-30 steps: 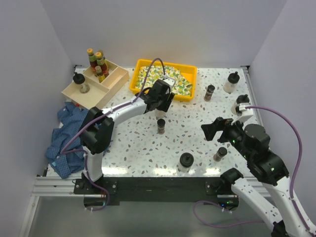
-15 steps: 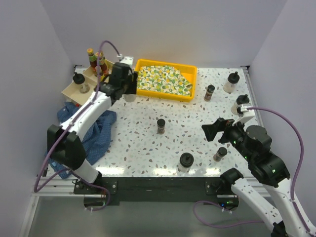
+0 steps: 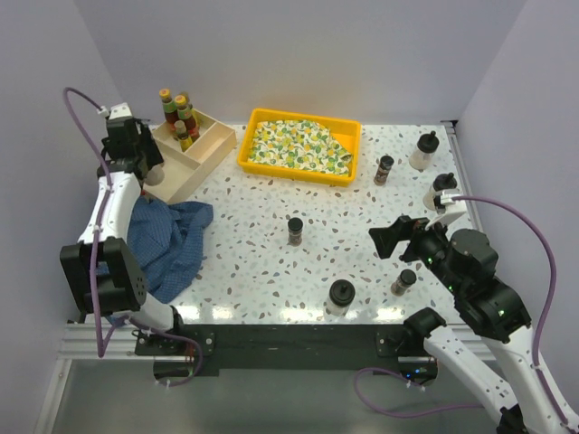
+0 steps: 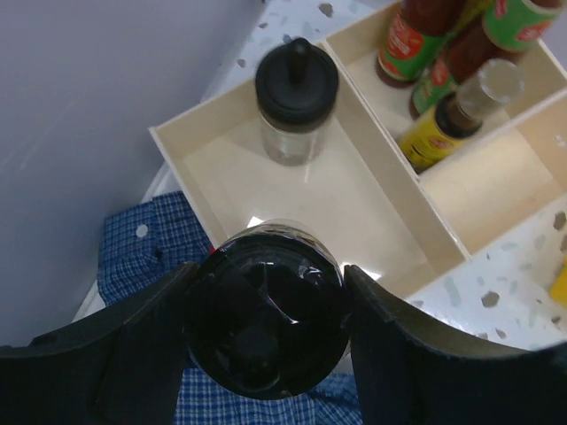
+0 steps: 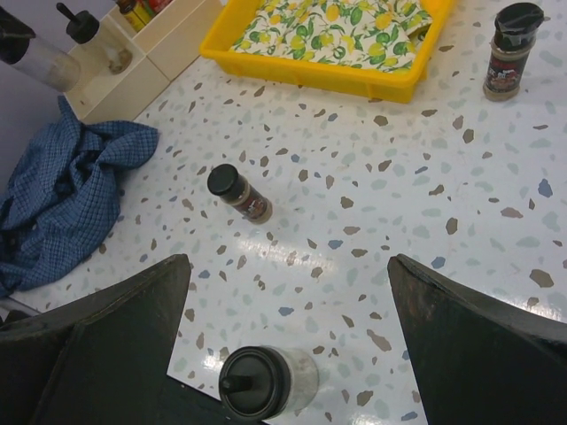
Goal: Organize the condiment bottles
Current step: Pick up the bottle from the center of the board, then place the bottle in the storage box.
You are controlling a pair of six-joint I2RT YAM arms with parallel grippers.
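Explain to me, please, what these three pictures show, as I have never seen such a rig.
Two robot arms with two-finger grippers stand at a speckled table. The overhead picture looks down from behind them; the other two come from cameras on each wrist. The left gripper clamps a clear bottle with a black cap by the wooden divided box, which holds a similar bottle and sauce bottles. The right gripper hangs open, empty. Spice jars, more bottles, a yellow tray and a blue checked cloth lie around.

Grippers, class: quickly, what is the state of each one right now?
Left gripper: closed on a black-capped clear bottle.
Right gripper: open, holding nothing.
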